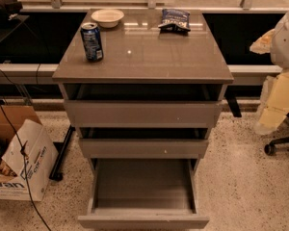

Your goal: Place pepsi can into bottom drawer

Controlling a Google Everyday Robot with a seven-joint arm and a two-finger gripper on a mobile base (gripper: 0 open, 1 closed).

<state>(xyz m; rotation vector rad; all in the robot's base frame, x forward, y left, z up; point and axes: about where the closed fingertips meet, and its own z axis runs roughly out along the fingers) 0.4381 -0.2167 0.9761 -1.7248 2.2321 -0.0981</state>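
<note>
The pepsi can (92, 41) stands upright on the left side of the grey cabinet top (149, 57), dark blue with a silver top. The bottom drawer (143, 221) is pulled far out towards me, and its inside shows nothing in it. My arm shows at the right edge of the view, beside the cabinet and well away from the can. My gripper (264, 41) seems to be the pale part at the arm's left, off the cabinet's right side. It holds nothing that I can see.
A white bowl (107, 17) and a flat dark-blue snack bag (175, 19) lie at the back of the cabinet top. The top drawer (143, 113) and middle drawer (143, 148) stand slightly out. A cardboard box (19, 162) and cables are on the floor at left, and an office chair base (279, 143) at right.
</note>
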